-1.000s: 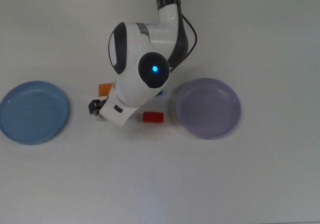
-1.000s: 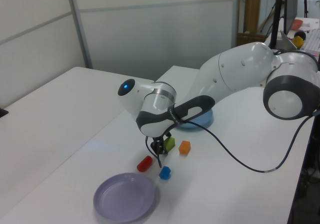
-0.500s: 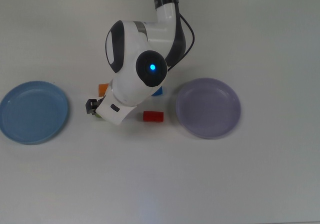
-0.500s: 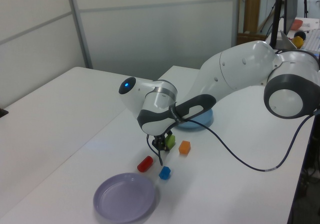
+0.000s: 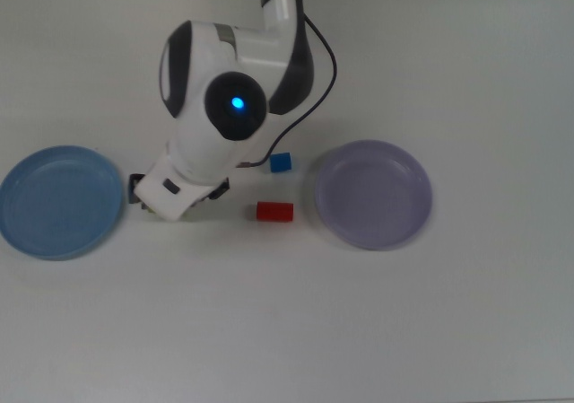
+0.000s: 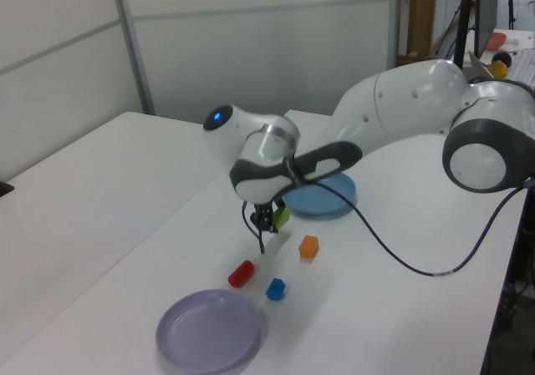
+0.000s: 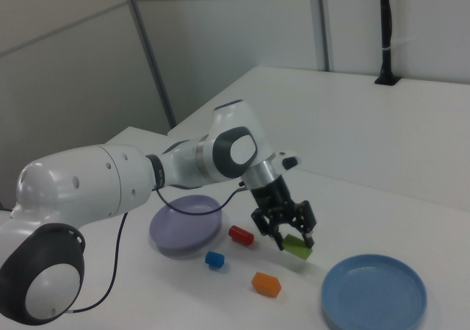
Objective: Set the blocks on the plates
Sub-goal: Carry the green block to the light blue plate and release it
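Since a second ago the claw (image 7: 292, 236) has lifted the lime-green block (image 7: 297, 248) off the worktop (image 7: 411, 220) toward the light blue plate (image 7: 374, 296), gripping it between its fingers, tilted, above the orange block (image 7: 266, 284).

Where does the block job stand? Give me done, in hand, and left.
Done: nothing; the light blue plate and lavender plate both hold no blocks. In hand: the hand grips the lime-green block, lifted off the table near the light blue plate. Left: the orange block, red block and blue cube sit on the table.
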Available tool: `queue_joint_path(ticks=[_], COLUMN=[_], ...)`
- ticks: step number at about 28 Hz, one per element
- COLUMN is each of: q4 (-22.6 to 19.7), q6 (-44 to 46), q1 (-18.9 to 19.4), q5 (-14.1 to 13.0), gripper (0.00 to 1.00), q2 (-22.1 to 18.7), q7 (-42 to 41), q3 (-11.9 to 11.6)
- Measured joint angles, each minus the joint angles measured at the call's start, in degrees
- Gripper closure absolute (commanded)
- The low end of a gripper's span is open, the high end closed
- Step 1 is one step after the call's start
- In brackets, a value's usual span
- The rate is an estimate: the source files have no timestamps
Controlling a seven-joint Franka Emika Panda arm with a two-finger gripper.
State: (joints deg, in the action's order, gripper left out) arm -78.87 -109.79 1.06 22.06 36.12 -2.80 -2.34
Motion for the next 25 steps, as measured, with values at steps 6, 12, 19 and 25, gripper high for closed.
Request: queue_joint_path(ticks=[6,12,19,25], q4=[0.6,0.5,0.1,0.2], q6=[-0.1,-2.2,-4.2,-4.5], q1=[-3.7,-7.8,-10.4,-10.1], q5=[-0.3,-0.3,-0.3,-0.3], gripper=[0.82,0.80,0.48,0.00], q2=[-1.0,-0.5,1.0,1.6], q7=[-0.3,-2.3,-3.4,-3.4], q3=[-0.2,-1.1,-1.3,-1.3])
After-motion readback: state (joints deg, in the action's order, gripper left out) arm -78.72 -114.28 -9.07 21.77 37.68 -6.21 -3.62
